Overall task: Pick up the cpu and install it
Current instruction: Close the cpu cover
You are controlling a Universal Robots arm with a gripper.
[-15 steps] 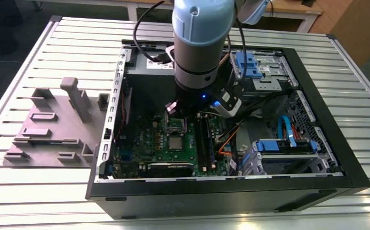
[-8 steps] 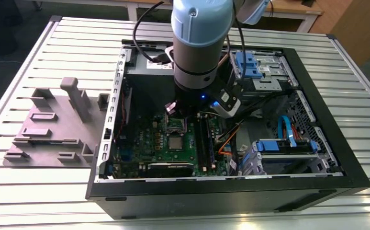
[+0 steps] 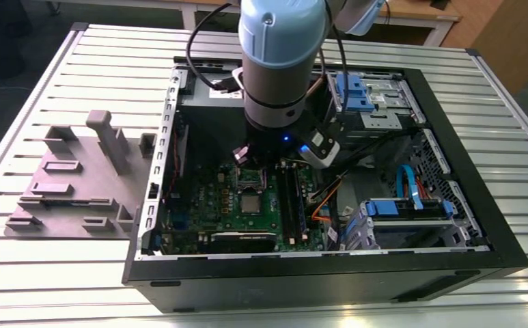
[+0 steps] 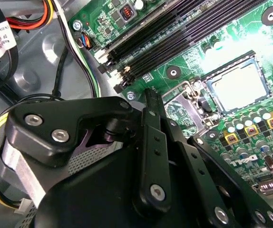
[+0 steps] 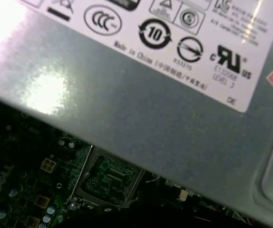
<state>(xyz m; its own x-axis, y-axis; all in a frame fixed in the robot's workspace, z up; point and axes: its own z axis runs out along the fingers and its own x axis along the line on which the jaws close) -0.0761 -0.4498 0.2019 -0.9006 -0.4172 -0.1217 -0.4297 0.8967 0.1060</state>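
Exterior view: arm reaching down into open PC case (image 3: 482, 205) lying on its side on slatted table (image 3: 45, 287). Gripper (image 3: 253, 158) low over green board (image 3: 211, 205), right above socket's open load plate. Wrist angled a bit, prob. to clear case wall and cables.

Cpu (image 3: 249, 203): silvery square, seated in socket, just beside open load plate on the side nearer the case's front edge in the exterior view. Not in gripper. Second wrist view: same cpu (image 4: 236, 85) sits level inside a square metal frame, pale top catching glare, apart from the black gripper linkage. That frame is its final seat.

Pincer state: shut on nothing. Linkage seen from behind in second wrist view; blocked by arm body in exterior view.

RAM slots (image 4: 184, 42) run alongside cpu, empty, black.

First wrist view: grey PSU (image 5: 141, 118) w/ label close to cam, so arm tucked near it; open load plate below w/ green board showing through, nothing silvery in it.

Grey fixture (image 3: 72, 184) w/ blocks on table, outside case on the exterior view's left, well apart from gripper.

Judgement: gripper nearest open load plate, cpu near; already placed in socket and let go as far as visible.
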